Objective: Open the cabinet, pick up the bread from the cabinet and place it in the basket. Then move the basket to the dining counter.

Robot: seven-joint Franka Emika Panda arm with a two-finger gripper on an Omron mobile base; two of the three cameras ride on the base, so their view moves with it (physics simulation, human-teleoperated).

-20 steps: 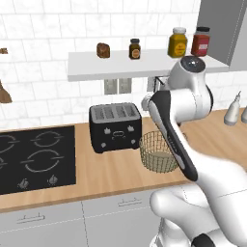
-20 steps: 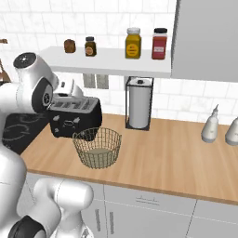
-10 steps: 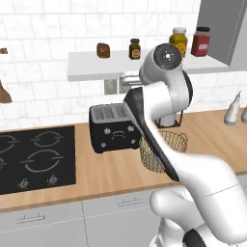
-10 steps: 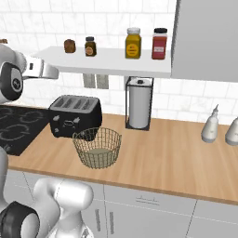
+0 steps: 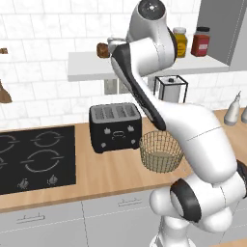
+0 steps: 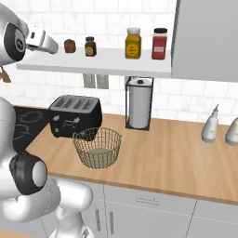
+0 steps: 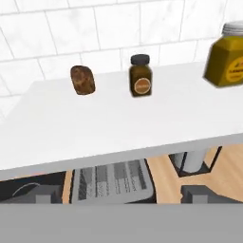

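The bread (image 7: 83, 79) is a small dark-brown chunk standing on the white wall shelf (image 7: 109, 128), left of a brown jar with a black lid (image 7: 140, 76). In the right base view the bread (image 6: 69, 45) is just right of my gripper (image 6: 53, 47), which is raised to shelf height. My gripper (image 7: 123, 197) is open, its fingertips (image 7: 43, 196) wide apart with nothing between them, a short way in front of the shelf edge. The wire basket (image 5: 160, 150) (image 6: 97, 147) stands on the wood counter beside the toaster. The grey cabinet (image 6: 204, 37) is shut. The dining counter is out of view.
A black toaster (image 5: 116, 126) sits under the shelf, left of the basket, with the black hob (image 5: 36, 159) further left. A yellow jar (image 6: 133, 43) and a red jar (image 6: 159, 43) stand on the shelf. A paper-towel holder (image 6: 139, 103) and two bottles (image 6: 210, 128) are at the back.
The arm has swung up and to the left, from beside the basket to shelf height, bringing the hand close to the bread. The basket and the jars have stayed put.
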